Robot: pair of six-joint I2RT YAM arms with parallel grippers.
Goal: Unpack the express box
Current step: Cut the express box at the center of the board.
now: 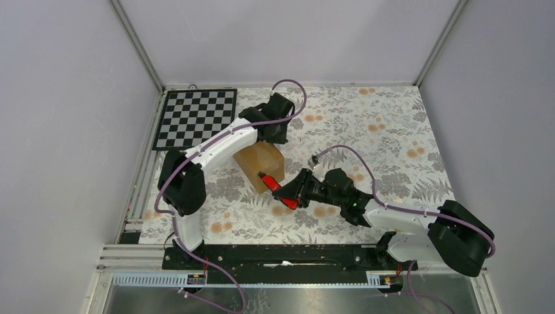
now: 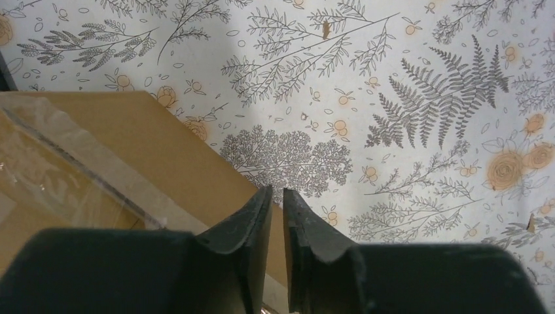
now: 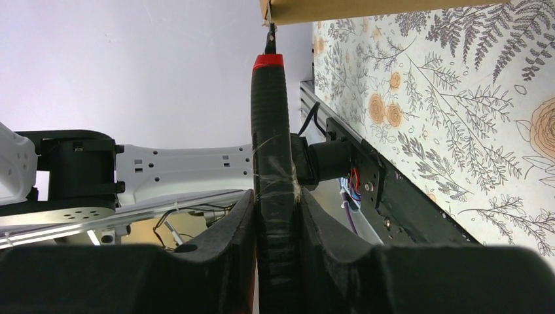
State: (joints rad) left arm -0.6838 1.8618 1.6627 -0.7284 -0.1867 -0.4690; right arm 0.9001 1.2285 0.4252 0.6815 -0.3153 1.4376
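R hand [image 3: 277,196] is clamped on the cutter [image 3: 269,118], both fingers [image 3: 242,216] pressed flat vs. the black ribbed grip, clear tape wound round the handle at the pinch. Cutter's red collar and short dark blade stick out past the fingertips, aimed at the express box [image 3: 366,8]. Blade tip sits right at the box's lower corner; touching or a hair short, can't tell. From the top cam the red of the cutter [image 1: 273,188] lies vs. the box's near-right edge, w/ the R arm stretched in low from the right.

L hand [image 2: 277,196] is narrow: only a slim slit btwn the two dark fingers [image 2: 245,219], nothing visible in it. It hangs over the box's edge, tips approx. above where cardboard meets the surface [image 2: 406,131].

Box [image 1: 260,160] sits on the floral-print surface, left of centre, turned at an angle, btwn the two arms and partly under the L arm's wrist. Plain brown cardboard, flaps closed. A strip of clear tape [image 2: 65,157] runs across the top, wrinkled and shiny.

Checkerboard [image 1: 196,118] lies flat at the far-left corner of the surface, near the box but not touching it.
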